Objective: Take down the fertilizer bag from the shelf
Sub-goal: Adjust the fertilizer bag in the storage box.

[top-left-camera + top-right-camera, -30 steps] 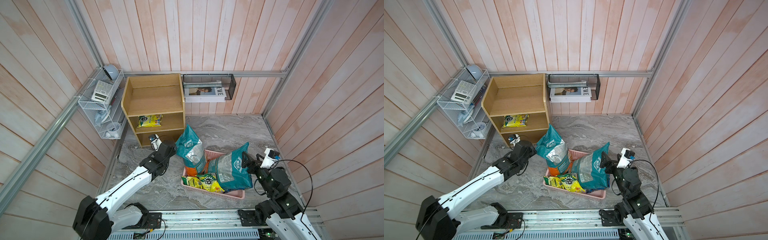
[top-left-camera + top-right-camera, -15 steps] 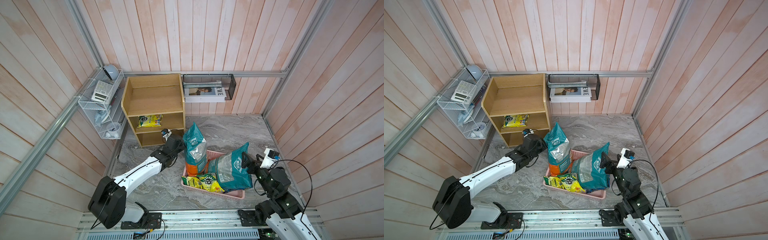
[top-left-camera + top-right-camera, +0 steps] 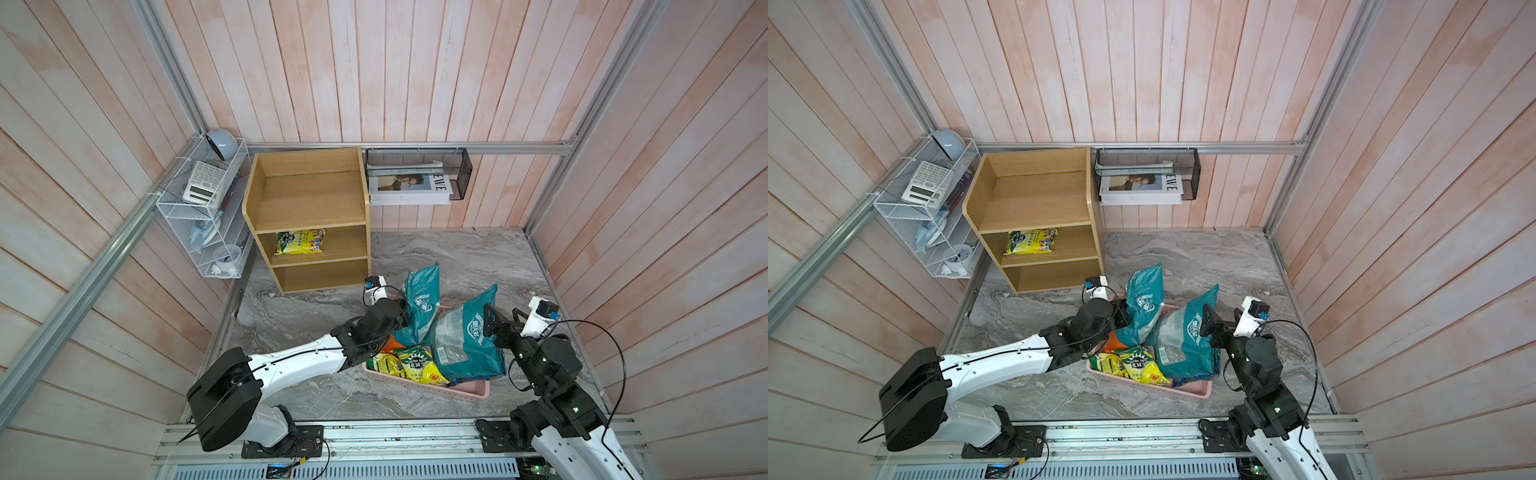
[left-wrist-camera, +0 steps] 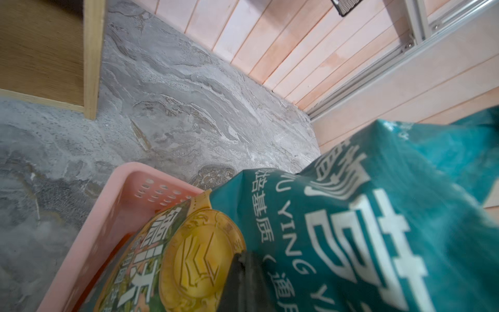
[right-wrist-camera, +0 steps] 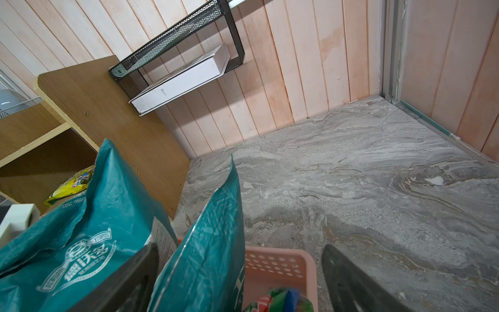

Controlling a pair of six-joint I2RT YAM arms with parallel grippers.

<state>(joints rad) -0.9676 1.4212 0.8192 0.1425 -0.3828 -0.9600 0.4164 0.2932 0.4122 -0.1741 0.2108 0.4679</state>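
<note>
Fertilizer bag (image 3: 422, 303): teal, crinkled plastic sack with white print. It is off the shelf and stands upright, with its lower end down at the shelf-side end of the pink basket.
Left gripper (image 3: 402, 308): pressed together on the fertilizer bag's side. In the wrist view one dark finger (image 4: 243, 272) lies against the teal film.
Right gripper (image 3: 503, 319): fingers spread wide, gripping nothing. In its wrist view the second teal bag's top corner rises between them.
Shelf (image 3: 309, 195): light oak-coloured wood, boxy, with three open-fronted tiers. The middle tier holds a flat yellow packet (image 3: 299, 242).
Pink basket (image 3: 465, 386): low, rectangular plastic with perforated walls. It holds the second teal bag (image 3: 465, 336), which leans, and a glossy yellow-green packet (image 3: 409, 365) lying flat.
Black mesh basket (image 3: 415, 166): metal, hung on the back wall. It holds a white book (image 3: 409, 189) lying flat.
White wire rack (image 3: 199, 216): fixed to the side wall, with a calculator (image 3: 203, 187) on its upper tier.
Floor (image 3: 436, 257): grey, marbled and smooth.
</note>
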